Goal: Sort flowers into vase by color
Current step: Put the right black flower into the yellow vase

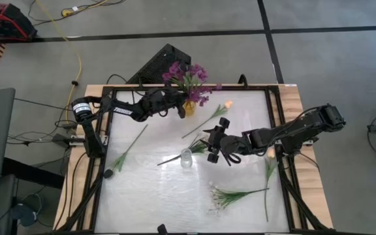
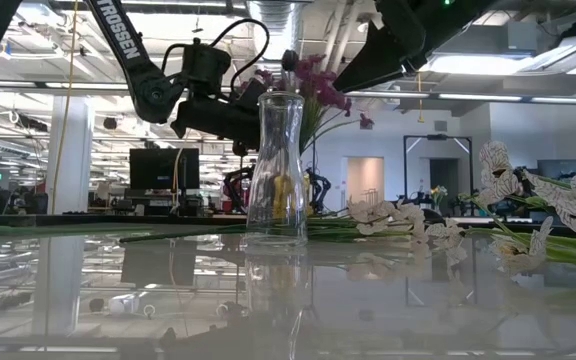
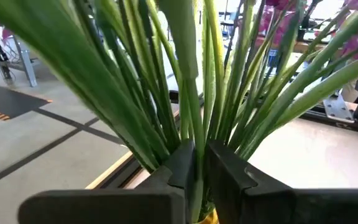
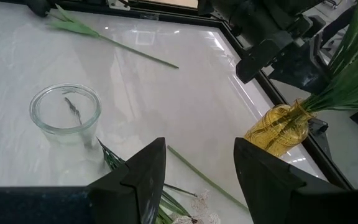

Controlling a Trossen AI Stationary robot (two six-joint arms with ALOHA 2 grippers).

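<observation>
A bunch of purple flowers (image 1: pixel 189 77) stands with its stems in a yellow vase (image 1: pixel 188 107) at the table's far edge. My left gripper (image 1: pixel 180 108) is at the vase's mouth, shut on one green stem (image 3: pixel 194 155). My right gripper (image 1: pixel 215 147) is open and empty. It hovers over a white spray (image 1: pixel 194 149) lying beside the clear glass vase (image 1: pixel 186 158). A peach tulip (image 1: pixel 227 104), a second tulip (image 1: pixel 269 154), a dark-budded flower (image 1: pixel 109 173) and another white spray (image 1: pixel 219 198) lie flat on the table. My left gripper pinches one green stem (image 3: pixel 196 182) of the purple bunch between its two fingers (image 3: pixel 180 167), just above the yellow vase's mouth (image 3: pixel 210 216). The fingers come about level from the table's left, across the stem. The stem stands upright in the vase among the others.
The clear vase (image 2: pixel 276 165) stands upright mid-table, with the yellow vase (image 4: pixel 277 129) behind it. Dark frame rails (image 1: pixel 276 111) run along the table's edges. The white tabletop (image 1: pixel 155 196) is bare toward the near left.
</observation>
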